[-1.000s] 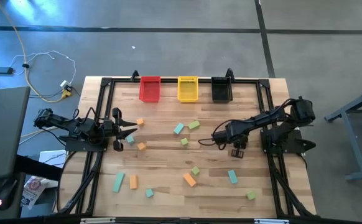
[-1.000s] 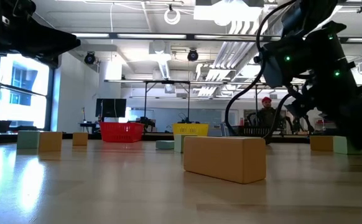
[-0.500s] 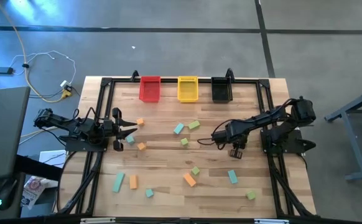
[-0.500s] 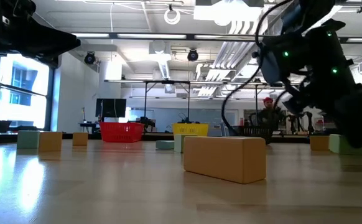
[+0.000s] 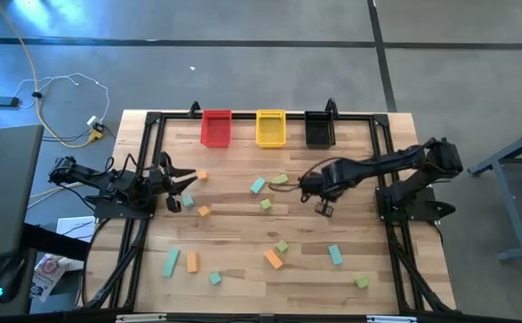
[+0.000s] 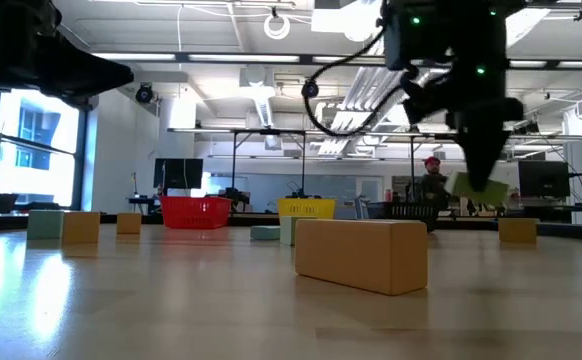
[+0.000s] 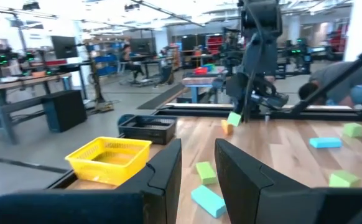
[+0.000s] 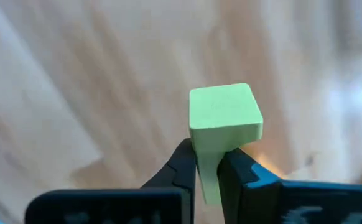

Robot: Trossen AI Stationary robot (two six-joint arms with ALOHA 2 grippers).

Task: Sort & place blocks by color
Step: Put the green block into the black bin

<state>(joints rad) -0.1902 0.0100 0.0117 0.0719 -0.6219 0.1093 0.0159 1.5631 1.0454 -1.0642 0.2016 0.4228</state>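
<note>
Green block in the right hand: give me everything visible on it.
The green block is light green, matte and foam-like, a short bar with rounded corners. The right hand is shut on its lower part, one finger on each side. In the low view it hangs tilted, clear of the table, touching nothing else.

high view looks straight down from well above, taking in the whole table (image 5: 243,269), both arms and the red bin (image 5: 215,127), yellow bin (image 5: 271,127) and black bin (image 5: 319,129) at the far edge. low view sits at tabletop height, very near an orange block (image 6: 361,254), facing level across to the same red bin (image 6: 197,211) and yellow bin (image 6: 306,208) and the room behind. left wrist view looks forward over the table past its own fingers (image 7: 165,171), sharing the yellow bin (image 7: 109,160); right wrist view looks down close on the wood, with a green block (image 8: 224,124) in the middle
</note>
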